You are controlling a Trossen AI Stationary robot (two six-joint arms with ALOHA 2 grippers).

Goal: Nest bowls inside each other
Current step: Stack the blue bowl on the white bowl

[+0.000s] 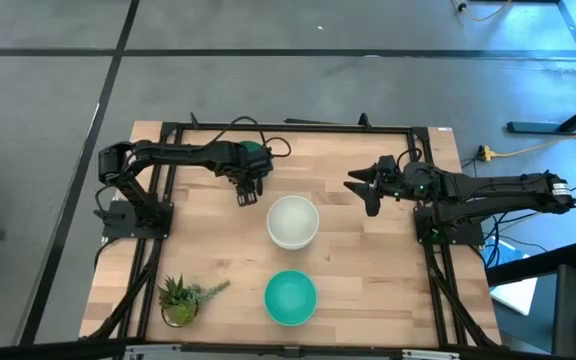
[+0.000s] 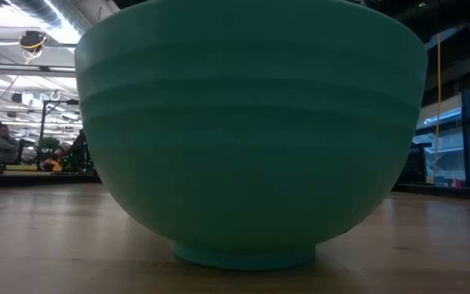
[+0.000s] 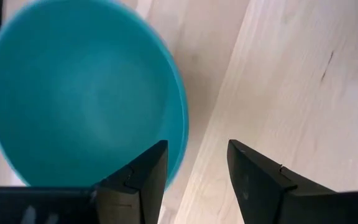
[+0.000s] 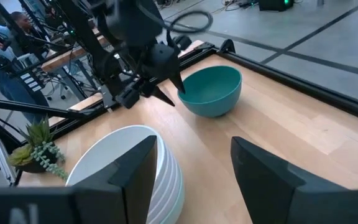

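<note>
A dark teal bowl [image 1: 259, 150] [image 3: 86, 93] [image 4: 213, 90] stands upright at the table's far left, mostly hidden under my left arm in the high view. My left gripper [image 1: 248, 192] [image 3: 194, 177] [image 4: 169, 93] is open just above its rim, one finger over the bowl's inside and one over the table. A white bowl [image 1: 293, 221] [image 4: 135, 171] sits at mid-table. A turquoise bowl [image 1: 290, 297] [image 2: 251, 139] stands on its foot near the near edge. My right gripper [image 1: 366, 190] [image 4: 194, 180] is open, hovering right of the white bowl.
A small spiky potted plant [image 1: 180, 300] [image 4: 33, 149] stands at the near left corner. A black frame [image 1: 288, 127] runs along the table's edges. Bare wood lies between the white bowl and my right arm. People and equipment show in the room beyond.
</note>
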